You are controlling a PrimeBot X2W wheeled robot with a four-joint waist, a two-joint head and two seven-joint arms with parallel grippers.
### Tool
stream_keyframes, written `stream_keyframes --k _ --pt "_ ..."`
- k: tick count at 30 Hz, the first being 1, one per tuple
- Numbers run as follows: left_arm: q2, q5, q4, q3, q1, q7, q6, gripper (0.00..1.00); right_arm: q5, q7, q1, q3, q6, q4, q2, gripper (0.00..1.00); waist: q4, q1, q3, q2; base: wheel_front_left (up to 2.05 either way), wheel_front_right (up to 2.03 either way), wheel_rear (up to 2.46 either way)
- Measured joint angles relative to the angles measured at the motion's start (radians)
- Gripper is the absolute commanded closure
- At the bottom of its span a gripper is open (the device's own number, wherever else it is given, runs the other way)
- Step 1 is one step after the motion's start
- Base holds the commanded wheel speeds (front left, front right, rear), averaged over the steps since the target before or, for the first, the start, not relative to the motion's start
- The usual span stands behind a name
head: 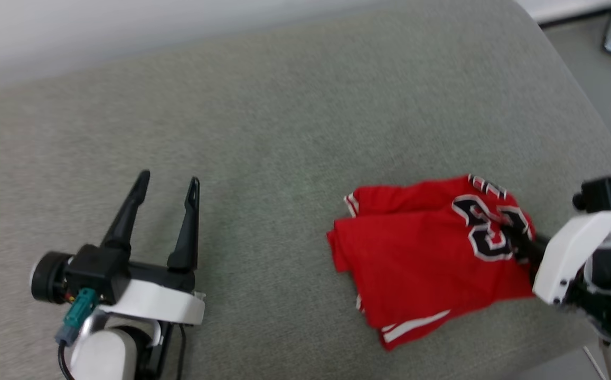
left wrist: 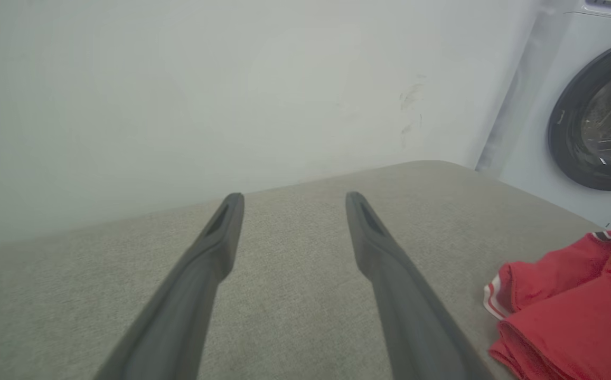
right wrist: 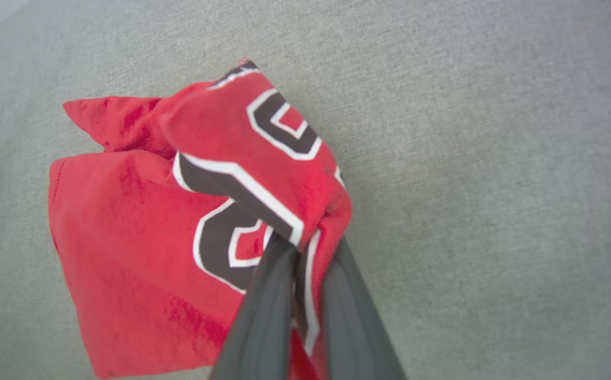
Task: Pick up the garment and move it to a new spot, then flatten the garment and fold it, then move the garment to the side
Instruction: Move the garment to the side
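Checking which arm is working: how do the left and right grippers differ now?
The left gripper is open, fingers spread; the right gripper is shut. The left gripper holds nothing and stands clear of the garment; the right gripper pinches the garment's bunched edge by the number print. Both have long dark fingers, over the same grey cushion.
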Motion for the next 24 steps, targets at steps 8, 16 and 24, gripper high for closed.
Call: stream_keyframes --k 8,16,24 --pt "0.043 0.026 -0.121 -0.033 -0.085 0.08 -0.01 0.0 -0.076 -0.092 -0.205 -0.071 0.0 0.156 -0.05 1.0 -0.063 0.0001 0.158 -0.0001 0.0 0.0 0.0" --pt "0.085 0.037 -0.211 -0.075 -0.2 0.131 -0.027 0.0 -0.165 -0.177 -0.375 -0.236 0.0 0.279 -0.158 1.0 -0.045 0.0001 0.318 -0.0001 0.0 0.0 0.0" --pt "0.112 0.046 -0.269 -0.088 -0.283 0.14 -0.033 0.0 -0.186 -0.228 -0.474 -0.329 0.001 0.358 -0.244 1.0 0.005 0.0001 0.449 0.0 0.0 0.0 0.0"
